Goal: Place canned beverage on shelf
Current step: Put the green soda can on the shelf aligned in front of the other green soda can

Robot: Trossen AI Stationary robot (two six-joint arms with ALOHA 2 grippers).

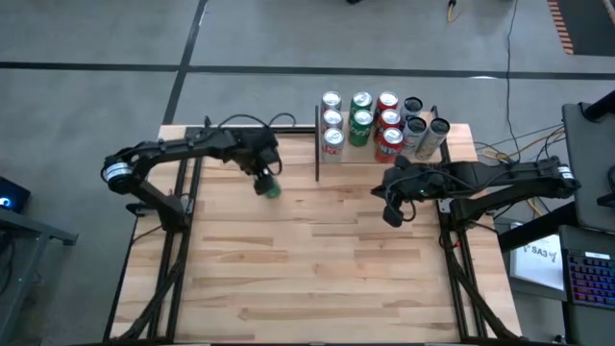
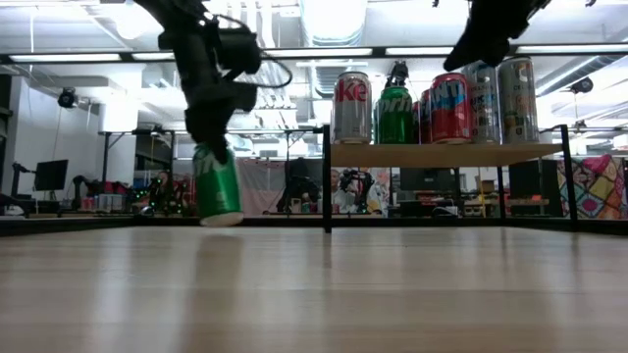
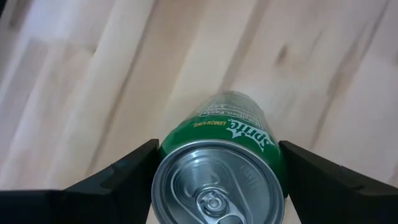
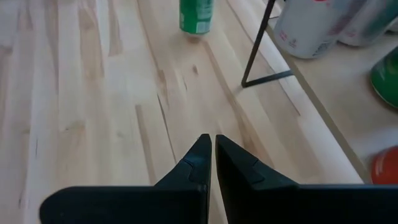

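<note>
A wooden table (image 1: 317,269) holds a small raised shelf (image 1: 452,144) of light wood with thin black posts, set at the table's far edge; everything below is placed relative to that shelf.

On the shelf stand several cans in rows: silver and white cans (image 1: 332,123) at the end nearest the left arm, green cans (image 1: 361,121) next to them, red cans (image 1: 388,125) after those, and grey cans (image 1: 428,135) at the far end; in the low view the row reads as a silver can with red lettering (image 2: 352,108), a green one (image 2: 395,115), a red one (image 2: 450,108) and taller grey ones (image 2: 517,100).

The green Sprite can (image 3: 219,174) is off the shelf, just beyond its left end post, over the table; the left gripper (image 1: 265,179) grips it, one dark finger (image 3: 118,174) pressed to each side of the can near its silver top; in the low view the can (image 2: 217,186) hangs slightly tilted, its base at or just above the tabletop, too close to tell which.

The right gripper (image 1: 392,211) hangs in front of the shelf, near its middle, above the table; its two fingers (image 4: 193,165) are pressed together and hold nothing; its wrist view shows the shelf's front corner post (image 4: 255,46) and the green can farther off.
</note>
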